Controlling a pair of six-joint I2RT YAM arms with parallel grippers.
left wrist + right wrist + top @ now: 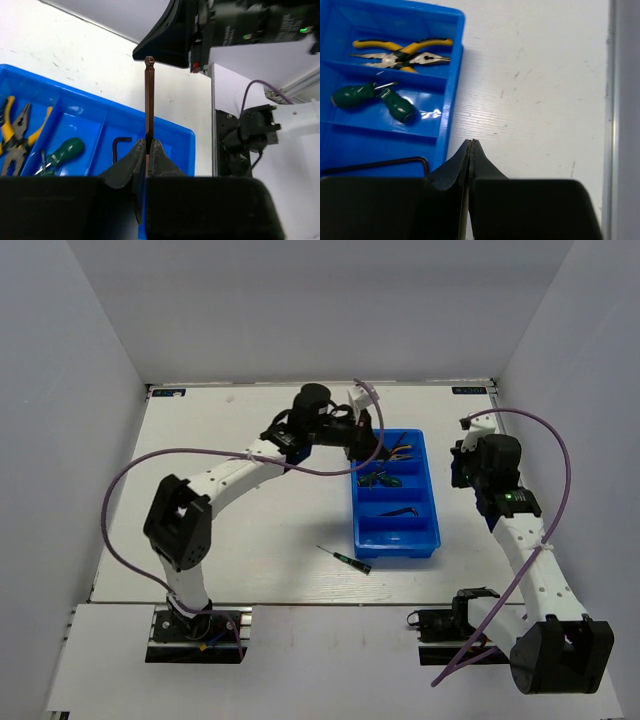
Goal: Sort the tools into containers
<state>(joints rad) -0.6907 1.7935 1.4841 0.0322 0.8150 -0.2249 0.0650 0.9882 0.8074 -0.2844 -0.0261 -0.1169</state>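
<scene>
The blue tray lies right of centre. Its far compartment holds two yellow-handled pliers; the one in front of it holds two green-handled screwdrivers; the third holds a hex key. My left gripper is over the tray's far left part, shut on a brown hex key that sticks straight out past the fingertips. My right gripper is shut and empty, over bare table just right of the tray's rim. A thin dark screwdriver lies on the table near the tray's near left corner.
The tray's nearest compartment shows nothing inside. White walls enclose the table on three sides. A purple cable loops over the left arm, and another trails along the right arm.
</scene>
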